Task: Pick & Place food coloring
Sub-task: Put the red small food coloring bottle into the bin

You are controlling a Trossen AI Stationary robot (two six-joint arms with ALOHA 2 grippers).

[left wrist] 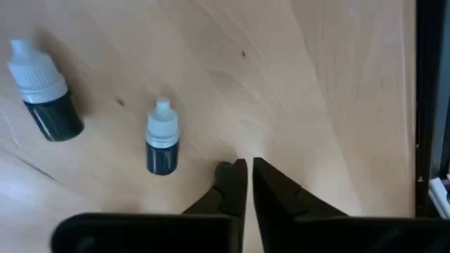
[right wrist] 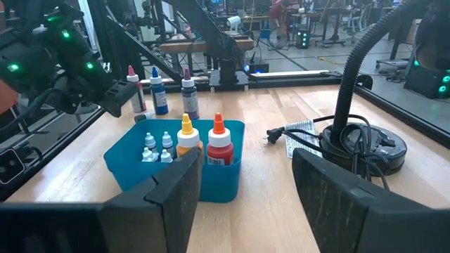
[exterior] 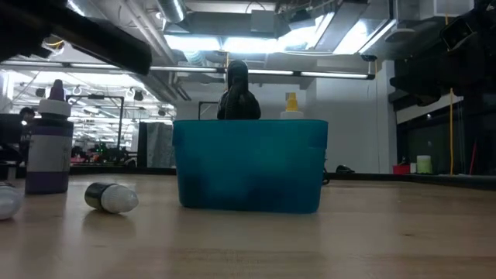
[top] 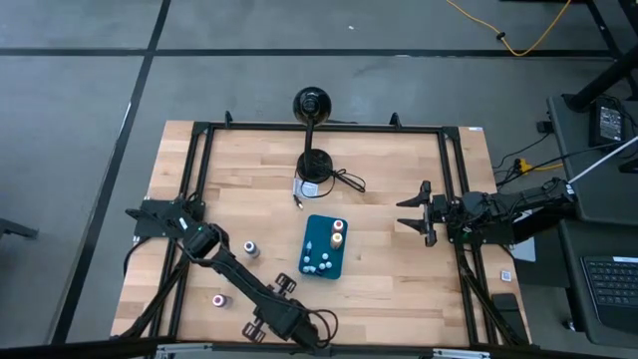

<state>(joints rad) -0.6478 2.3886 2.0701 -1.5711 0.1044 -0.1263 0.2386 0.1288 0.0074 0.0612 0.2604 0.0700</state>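
**Empty-handed at the front edge, bottles in the tray and around it**

My left gripper (left wrist: 247, 176) sits low over the bare light wooden table (top: 399, 269) near its front edge, the two dark fingers pressed almost together with only a sliver between them and nothing held. Just beside the fingertips in my left wrist view, two small dark-bodied food coloring bottles with white caps lie on the wood: one close by (left wrist: 162, 144), the other farther off (left wrist: 42, 91).

My right gripper (top: 417, 212) hovers at the table's right side, its jaws spread wide and empty, facing the teal rectangular plastic tray (top: 341, 261). The tray stands at the middle of the table. In it are an orange-capped bottle (right wrist: 185, 137) and a red-capped bottle (right wrist: 219, 143) standing side by side, with several tiny white-capped bottles (right wrist: 158, 146) clustered beside them.

Outside the tray, a white-capped bottle (top: 251, 248) rests to its left, and a red-capped one (top: 217, 299) lies nearer the front left corner. A black gooseneck stand (top: 312, 160) sits behind the tray.
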